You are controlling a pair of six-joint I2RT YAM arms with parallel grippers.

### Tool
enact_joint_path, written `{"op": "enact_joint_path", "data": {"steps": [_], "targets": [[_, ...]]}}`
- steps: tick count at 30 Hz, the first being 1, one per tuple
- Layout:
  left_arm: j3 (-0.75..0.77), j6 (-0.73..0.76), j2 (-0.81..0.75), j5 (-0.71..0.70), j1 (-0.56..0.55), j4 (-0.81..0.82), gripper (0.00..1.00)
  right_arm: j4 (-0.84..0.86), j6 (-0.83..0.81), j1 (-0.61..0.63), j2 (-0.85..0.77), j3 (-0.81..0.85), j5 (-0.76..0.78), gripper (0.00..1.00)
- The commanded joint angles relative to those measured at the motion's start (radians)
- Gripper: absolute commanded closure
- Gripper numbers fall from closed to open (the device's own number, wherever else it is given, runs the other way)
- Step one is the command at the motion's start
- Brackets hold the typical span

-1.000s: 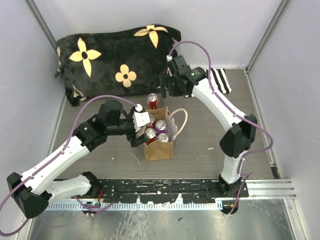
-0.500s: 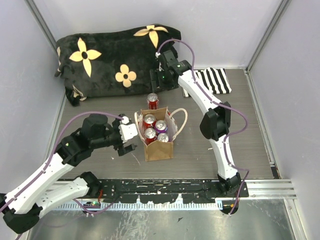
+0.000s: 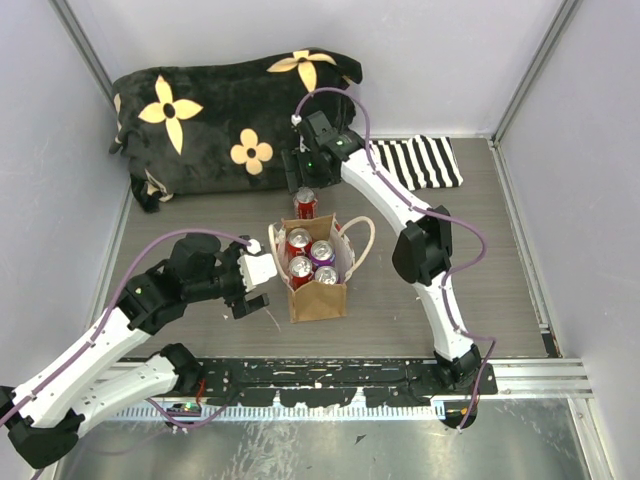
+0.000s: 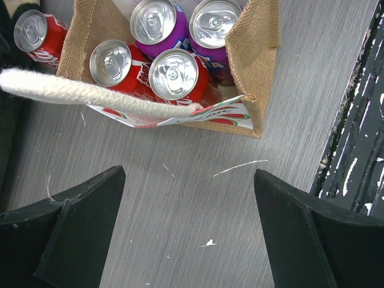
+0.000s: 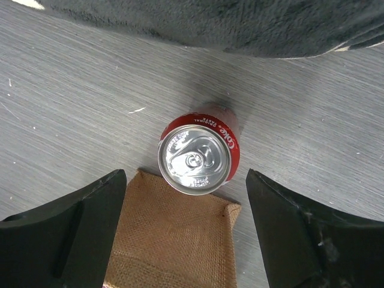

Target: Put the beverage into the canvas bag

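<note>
The tan canvas bag stands upright mid-table with several cans in it, red and purple. One cream handle droops across its near side in the left wrist view. A red Coke can stands on the table just behind the bag, touching its back wall. My right gripper is open and empty above that can, one finger to each side of it in the right wrist view. My left gripper is open and empty, left of the bag, over bare table.
A black cushion with yellow flowers lies along the back left, close behind the loose can. A black-and-white striped cloth lies at the back right. Walls close in both sides. A black rail runs along the near edge.
My left gripper has drawn back leftward from the bag, open and empty. My right gripper has swung left and come over the red can behind the bag.
</note>
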Motion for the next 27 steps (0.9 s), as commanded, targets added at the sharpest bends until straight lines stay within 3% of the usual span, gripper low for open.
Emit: {"op": "enact_joint_path", "data": {"steps": [1,14,18,21,27], "targets": [[-0.008,0.007,-0.002,0.0,-0.003,0.018,0.04,0.045,-0.015,0.022,0.018,0.02,0.059,0.13],[-0.022,0.001,-0.012,0.007,-0.002,0.018,0.05,0.072,-0.038,0.049,0.074,-0.045,0.129,0.11],[-0.022,0.004,-0.009,0.005,-0.002,0.019,0.04,0.089,-0.045,0.05,0.075,-0.065,0.143,0.16],[-0.019,0.006,-0.006,0.004,-0.002,0.019,0.05,0.085,-0.053,0.049,0.075,-0.076,0.158,0.28],[-0.019,0.012,0.001,-0.002,-0.002,0.033,0.04,0.131,-0.057,0.05,0.019,-0.128,0.169,0.76]]}}
